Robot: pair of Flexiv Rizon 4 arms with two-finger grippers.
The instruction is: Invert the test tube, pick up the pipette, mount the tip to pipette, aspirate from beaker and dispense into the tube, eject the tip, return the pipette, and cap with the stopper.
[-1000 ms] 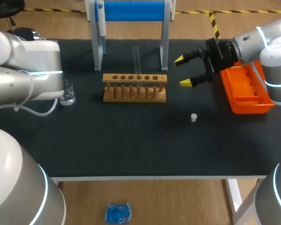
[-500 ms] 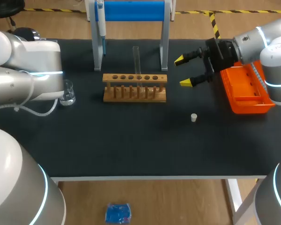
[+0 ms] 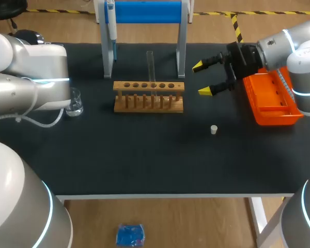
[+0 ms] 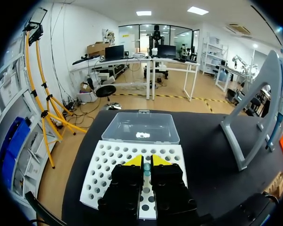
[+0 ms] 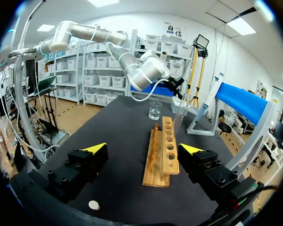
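test tube (image 3: 150,66) upright in rack (image 3: 149,98) | pipette (image 3: 111,23) on stand (image 3: 144,12) | stopper (image 3: 214,129) lying loose

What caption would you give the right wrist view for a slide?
Open right claw above the black table: wooden test tube rack ahead, beaker beyond it, white stopper beside the claw.

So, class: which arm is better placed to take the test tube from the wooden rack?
Right, probably. The right gripper is open beside the wooden rack, fingers pointing toward the test tube standing in it. The left gripper is away over the tip box.
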